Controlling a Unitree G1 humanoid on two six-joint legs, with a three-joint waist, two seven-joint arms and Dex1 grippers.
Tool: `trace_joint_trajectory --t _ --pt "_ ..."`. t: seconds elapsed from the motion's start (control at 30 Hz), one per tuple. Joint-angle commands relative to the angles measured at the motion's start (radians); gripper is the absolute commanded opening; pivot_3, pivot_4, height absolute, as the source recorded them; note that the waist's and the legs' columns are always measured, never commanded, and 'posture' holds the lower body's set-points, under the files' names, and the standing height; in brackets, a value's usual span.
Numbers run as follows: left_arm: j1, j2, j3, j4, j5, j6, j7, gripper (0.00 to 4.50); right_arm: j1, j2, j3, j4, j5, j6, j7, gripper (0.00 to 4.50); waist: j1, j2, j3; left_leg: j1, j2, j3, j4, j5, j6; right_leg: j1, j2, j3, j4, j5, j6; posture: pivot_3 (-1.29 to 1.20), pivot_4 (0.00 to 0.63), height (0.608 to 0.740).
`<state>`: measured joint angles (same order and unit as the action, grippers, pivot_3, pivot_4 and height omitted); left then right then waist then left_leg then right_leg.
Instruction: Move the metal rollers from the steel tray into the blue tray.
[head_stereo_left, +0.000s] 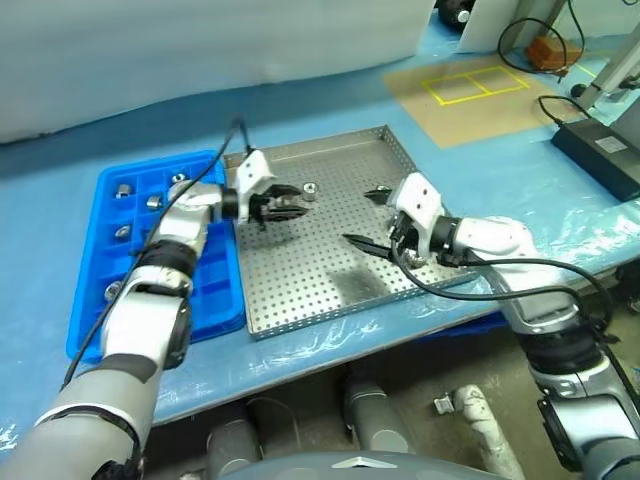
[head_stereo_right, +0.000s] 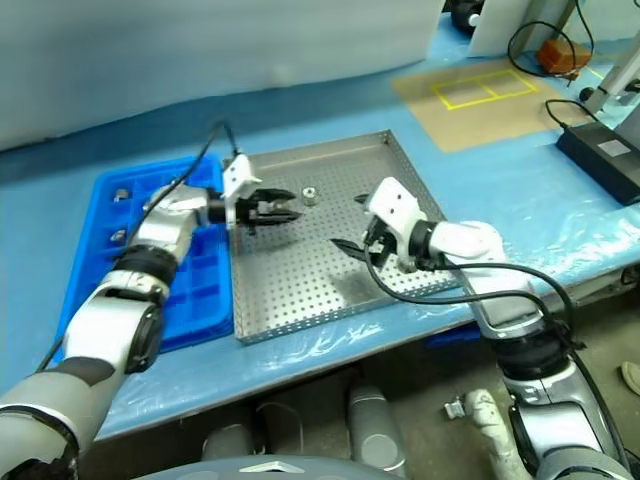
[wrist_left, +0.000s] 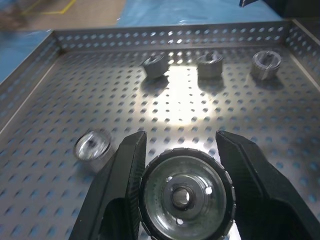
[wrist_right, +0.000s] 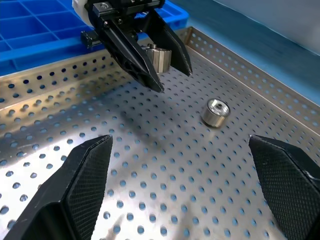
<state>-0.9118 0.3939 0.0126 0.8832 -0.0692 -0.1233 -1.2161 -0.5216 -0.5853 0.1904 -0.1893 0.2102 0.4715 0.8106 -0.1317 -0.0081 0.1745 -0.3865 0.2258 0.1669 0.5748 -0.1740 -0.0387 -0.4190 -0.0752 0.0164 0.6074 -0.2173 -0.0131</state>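
Nearest the camera, a blue-covered counter carries two trays side by side. On the left sits the blue tray, several of its square compartments already holding metal rollers. Above the left part of the steel tray, the left hand pinches one roller across its curved sides (hollow end facing the wrist camera). Next comes the steel tray, perforated, with four loose rollers spread about it. On the right, the right hand hovers over the steel tray, fingers spread wide, holding nothing. These rollers look small, rigid, dense and slick, so gripping squarely across the sides should stop them slipping.
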Motion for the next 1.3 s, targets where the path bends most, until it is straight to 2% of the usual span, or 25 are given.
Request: trace_joint_trajectory --t 0.03,0.27,0.5,0.8,1.1,1.2,1.3 --pt "0.073 0.069 0.069 -0.156 -0.052 0.013 0.072 2.09 -0.081 0.046 0.036 0.086 -0.014 -0.095 0.054 4.50 0.033 0.000 0.000 0.000 0.000 0.000 0.000 0.000 0.000 0.000 0.000 0.000 0.000 0.000 0.000 -0.18 0.150 0.740" --pt "0.289 0.189 0.140 -0.426 -0.113 0.133 0.155 2.09 -0.221 0.159 0.071 0.285 -0.030 -0.217 0.137 4.50 0.147 0.000 0.000 0.000 0.002 0.002 -0.005 0.001 -0.003 -0.003 -0.001 -0.003 0.002 0.000 -0.001 -0.02 0.150 0.740" --pt "0.390 0.240 0.171 -0.490 -0.130 0.173 0.236 2.09 -0.305 0.245 0.093 0.409 -0.043 -0.303 0.209 4.50 0.219 0.000 0.000 -0.002 0.006 0.002 -0.006 0.004 -0.014 -0.004 -0.001 -0.012 0.005 -0.002 -0.003 0.04 0.150 0.740" --pt "0.316 0.216 0.127 -0.347 -0.098 0.113 0.291 2.09 -0.315 0.271 0.090 0.433 -0.063 -0.330 0.230 4.50 0.226 0.000 0.000 0.000 0.009 -0.002 -0.008 0.011 -0.026 -0.005 0.002 -0.014 0.014 -0.003 -0.006 0.01 0.150 0.740" --pt "0.289 0.213 0.077 -0.269 -0.104 0.171 0.206 2.09 -0.274 0.239 0.071 0.376 -0.064 -0.297 0.205 4.50 0.222 0.000 0.000 0.000 0.009 -0.002 -0.010 0.011 -0.026 -0.006 0.003 -0.014 0.014 -0.004 -0.006 -0.04 0.150 0.740" --pt "0.280 0.215 0.071 -0.251 -0.102 0.170 0.194 2.86 -0.269 0.235 0.070 0.367 -0.063 -0.291 0.196 4.50 0.220 0.000 0.000 0.000 0.009 -0.002 -0.011 0.011 -0.026 -0.007 0.003 -0.014 0.015 -0.004 -0.007 -0.05 0.150 0.740" --pt "0.258 0.211 0.065 -0.207 -0.060 0.124 0.263 3.83 -0.266 0.233 0.070 0.364 -0.064 -0.290 0.191 4.50 0.215 0.000 0.000 0.000 0.009 -0.002 -0.011 0.011 -0.026 -0.007 0.003 -0.014 0.015 -0.004 -0.007 -0.05 0.150 0.740"
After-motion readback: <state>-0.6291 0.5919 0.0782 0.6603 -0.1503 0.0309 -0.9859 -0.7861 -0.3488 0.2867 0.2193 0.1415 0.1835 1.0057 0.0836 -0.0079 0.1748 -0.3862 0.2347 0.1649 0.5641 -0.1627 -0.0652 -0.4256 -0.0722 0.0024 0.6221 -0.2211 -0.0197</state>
